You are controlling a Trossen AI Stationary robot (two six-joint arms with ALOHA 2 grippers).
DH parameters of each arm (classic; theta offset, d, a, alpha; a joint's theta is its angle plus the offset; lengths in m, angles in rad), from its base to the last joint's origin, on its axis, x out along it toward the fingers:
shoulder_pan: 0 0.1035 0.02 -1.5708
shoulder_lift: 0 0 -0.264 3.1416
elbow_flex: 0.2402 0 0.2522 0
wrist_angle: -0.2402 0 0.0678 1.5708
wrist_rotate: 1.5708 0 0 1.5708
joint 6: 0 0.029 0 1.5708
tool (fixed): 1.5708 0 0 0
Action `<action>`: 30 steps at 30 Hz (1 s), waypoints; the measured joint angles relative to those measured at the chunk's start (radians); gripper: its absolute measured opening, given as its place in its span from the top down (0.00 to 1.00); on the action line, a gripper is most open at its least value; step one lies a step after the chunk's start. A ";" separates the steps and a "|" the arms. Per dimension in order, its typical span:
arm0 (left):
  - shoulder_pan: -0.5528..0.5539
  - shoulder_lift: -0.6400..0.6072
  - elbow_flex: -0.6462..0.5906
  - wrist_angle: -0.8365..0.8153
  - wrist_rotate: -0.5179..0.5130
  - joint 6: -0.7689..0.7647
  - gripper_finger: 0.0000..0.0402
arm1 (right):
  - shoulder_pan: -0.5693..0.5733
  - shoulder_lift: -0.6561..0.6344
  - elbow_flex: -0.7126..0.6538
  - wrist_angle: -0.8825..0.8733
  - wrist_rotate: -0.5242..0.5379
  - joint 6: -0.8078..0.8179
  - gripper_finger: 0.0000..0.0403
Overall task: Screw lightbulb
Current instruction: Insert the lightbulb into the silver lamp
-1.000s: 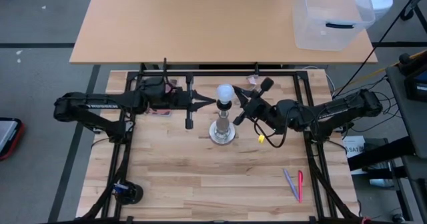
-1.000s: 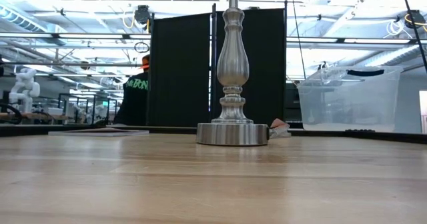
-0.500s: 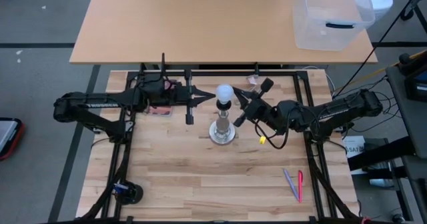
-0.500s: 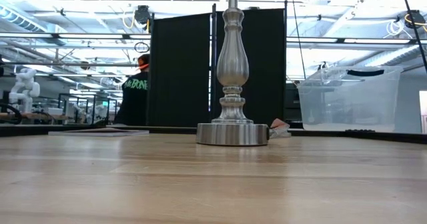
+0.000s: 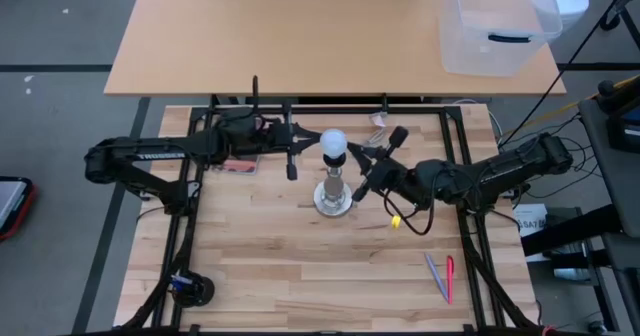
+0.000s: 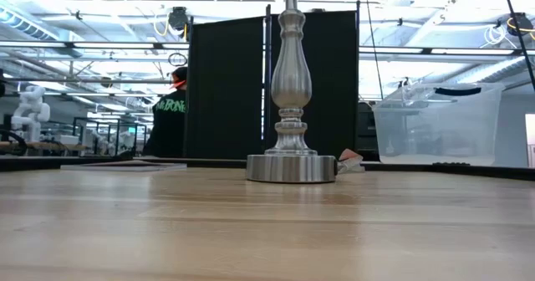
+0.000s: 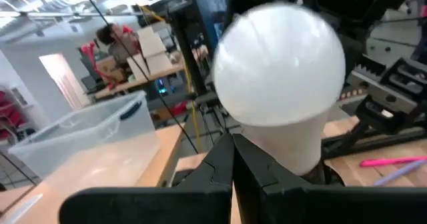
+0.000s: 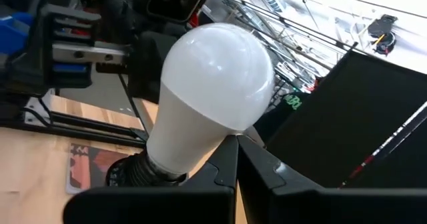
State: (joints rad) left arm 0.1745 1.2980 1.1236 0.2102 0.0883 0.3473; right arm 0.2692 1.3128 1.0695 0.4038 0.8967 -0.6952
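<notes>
White lightbulb (image 5: 333,142) atop silver stand (image 5: 333,194), closed empty left end effector (image 5: 306,140) and right end effector (image 5: 358,157) flanking it, tips near.

White frosted lightbulb (image 5: 334,142) sits upright atop the silver stand (image 5: 334,198).

The lamp stand (image 5: 333,194) with the lightbulb (image 5: 333,142) stands mid-table, hemmed in by the left gripper (image 5: 311,140) at nine o'clock and the right gripper (image 5: 352,156) at three o'clock. Bare wood lies toward six o'clock; two pens (image 5: 441,276) lie at five o'clock.
</notes>
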 joint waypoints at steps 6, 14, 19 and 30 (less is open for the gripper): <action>0.016 0.014 0.000 0.014 0.001 -0.002 1.00 | 0.010 -0.001 0.000 -0.044 0.010 0.042 1.00; 0.031 -0.010 0.000 -0.028 -0.016 0.000 1.00 | 0.033 -0.001 0.000 -0.072 0.090 0.060 1.00; -0.005 -0.064 0.000 -0.042 0.005 0.029 1.00 | 0.017 -0.001 0.000 -0.068 0.112 0.040 1.00; -0.103 -0.033 0.000 -0.030 0.008 0.082 1.00 | -0.081 -0.002 0.000 0.001 -0.029 -0.028 1.00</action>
State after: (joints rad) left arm 0.0720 1.2650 1.1240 0.1804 0.0961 0.4290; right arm 0.1883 1.3109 1.0696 0.4050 0.8681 -0.7233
